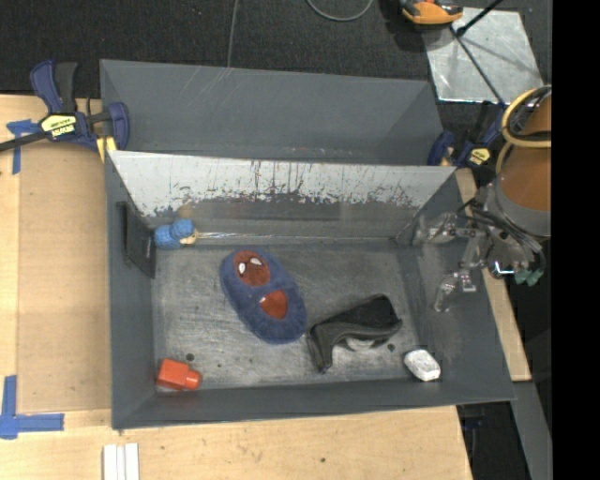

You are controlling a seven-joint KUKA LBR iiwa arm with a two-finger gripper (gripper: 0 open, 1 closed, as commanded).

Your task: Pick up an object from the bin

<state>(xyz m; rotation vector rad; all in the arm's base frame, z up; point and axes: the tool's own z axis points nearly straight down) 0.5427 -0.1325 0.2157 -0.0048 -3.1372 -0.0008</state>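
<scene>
White oval lump [424,365] in bin's [281,112] front-right corner, black shoe-like piece [356,330] near it. Gripper [450,291] hangs over right sloping wall; clenched or released, can't tell. Blue slipper [263,296] mid-floor, orange piece [178,376] front-left.

Dark floor [187,33], maybe black matting, behind the grey bin [272,103]. Silvery sheet [483,52] past the bin's far right corner; thin cable [339,11] loops behind too.
</scene>
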